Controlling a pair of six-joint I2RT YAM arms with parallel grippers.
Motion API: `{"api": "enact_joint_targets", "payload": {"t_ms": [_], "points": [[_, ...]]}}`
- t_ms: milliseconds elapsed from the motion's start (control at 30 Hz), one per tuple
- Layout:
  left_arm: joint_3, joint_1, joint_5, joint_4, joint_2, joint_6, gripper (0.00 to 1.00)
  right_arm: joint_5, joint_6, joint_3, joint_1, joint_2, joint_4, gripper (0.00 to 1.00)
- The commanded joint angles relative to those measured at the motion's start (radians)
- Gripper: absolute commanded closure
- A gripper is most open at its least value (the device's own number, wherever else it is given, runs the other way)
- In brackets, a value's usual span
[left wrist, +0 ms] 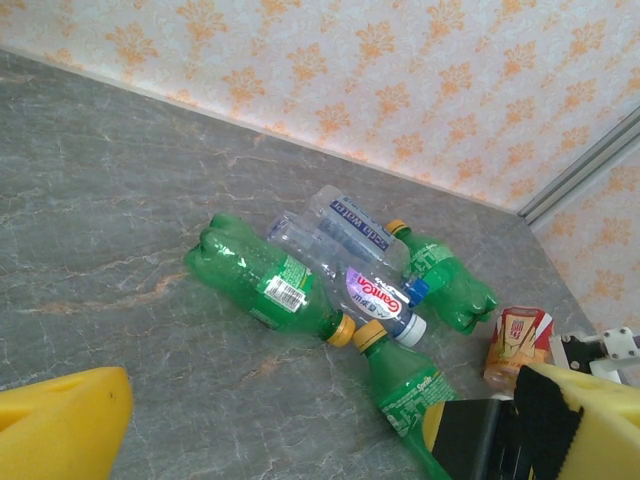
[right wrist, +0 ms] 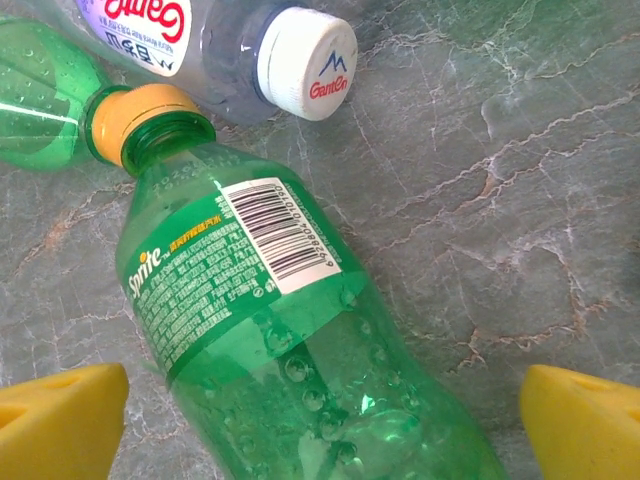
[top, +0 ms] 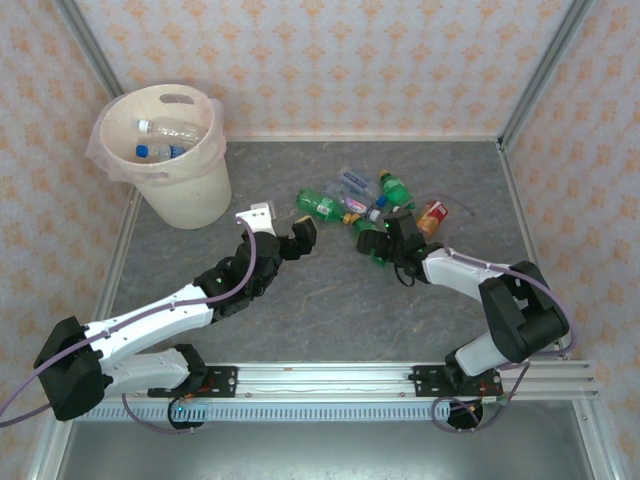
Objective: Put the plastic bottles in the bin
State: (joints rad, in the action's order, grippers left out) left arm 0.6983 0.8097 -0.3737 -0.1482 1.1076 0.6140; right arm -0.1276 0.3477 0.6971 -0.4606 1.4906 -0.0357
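Observation:
Several plastic bottles lie in a pile (top: 360, 208) on the table's right half. My right gripper (top: 388, 238) hangs over the pile's near side. It is open (right wrist: 320, 425), one yellow fingertip on each side of a green Sprite bottle (right wrist: 270, 330) with a yellow cap. A clear Ganten bottle (right wrist: 305, 65) lies just beyond. My left gripper (top: 278, 228) is open and empty (left wrist: 325, 425), left of the pile, facing another green bottle (left wrist: 260, 280), the Ganten bottle (left wrist: 375, 295) and the Sprite bottle (left wrist: 405, 390). The cream bin (top: 190, 190) stands at the back left with clear bottles (top: 160, 135) inside.
A small bottle with an orange label (top: 432, 215) lies at the pile's right end. Patterned walls and metal posts (top: 540, 70) close in the grey table (top: 330, 300). A rail (top: 320, 378) runs along the near edge.

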Motion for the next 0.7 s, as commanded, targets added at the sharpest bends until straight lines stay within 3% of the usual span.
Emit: {"api": "enact_joint_targets", "payload": {"t_ms": [0, 467, 667], "points": [[-0.011, 0.002, -0.007, -0.029, -0.009, 0.026, 0.01, -0.003, -0.033, -0.012, -0.007, 0.002, -0.015, 0.04], [-0.077, -0.001, -0.101, -0.022, -0.102, 0.080, 0.01, -0.014, -0.065, 0.069, -0.062, 0.125, -0.036, 0.07], [-0.127, -0.014, -0.083, -0.070, -0.156, 0.070, 0.01, -0.022, -0.070, 0.064, -0.066, 0.158, -0.050, 0.12]]}}
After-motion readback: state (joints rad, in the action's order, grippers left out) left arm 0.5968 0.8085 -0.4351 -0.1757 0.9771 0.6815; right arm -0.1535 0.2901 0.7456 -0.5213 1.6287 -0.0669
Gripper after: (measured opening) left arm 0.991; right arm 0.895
